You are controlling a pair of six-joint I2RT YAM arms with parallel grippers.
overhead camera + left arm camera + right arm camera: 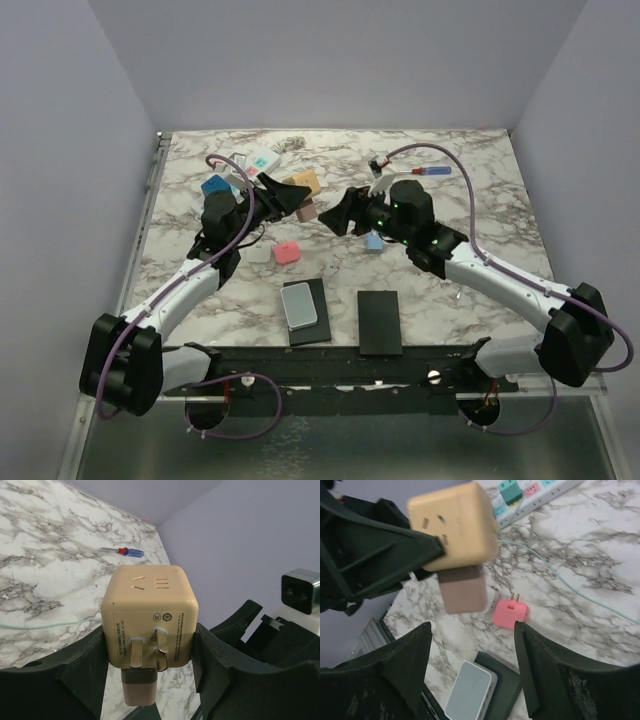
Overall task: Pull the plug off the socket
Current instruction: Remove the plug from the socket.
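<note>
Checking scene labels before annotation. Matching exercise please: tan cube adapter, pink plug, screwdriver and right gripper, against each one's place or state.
Things:
1. tan cube adapter
2. pink plug
3. screwdriver
4. right gripper

Place or state:
A. open, holding nothing
B. lying loose mid-table
C. clamped in the left gripper
D. lying near the table's far edge

Pairs: 1-C, 2-B, 3-D, 4-A
</note>
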